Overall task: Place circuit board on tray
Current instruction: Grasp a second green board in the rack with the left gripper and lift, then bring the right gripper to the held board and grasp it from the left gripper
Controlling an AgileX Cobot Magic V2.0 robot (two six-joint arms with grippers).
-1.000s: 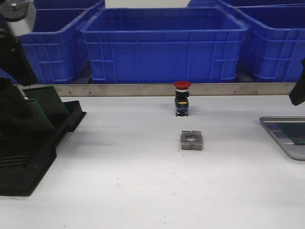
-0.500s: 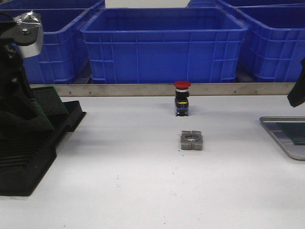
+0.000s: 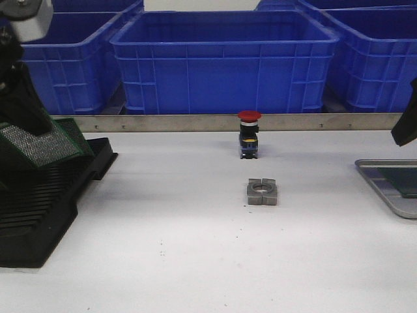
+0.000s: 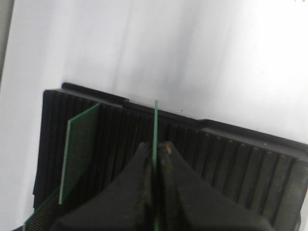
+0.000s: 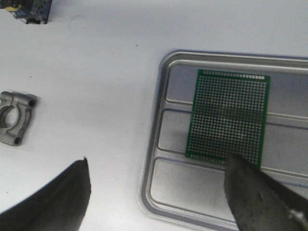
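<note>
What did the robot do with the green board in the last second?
The left claw has just shut on a green circuit board in the black rack. The right claw stayed open above the tray, where another board lies. The red button and metal block did not move.

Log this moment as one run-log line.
left claw: shut on circuit board in rack | right claw: open over tray | tray: one board already
</note>
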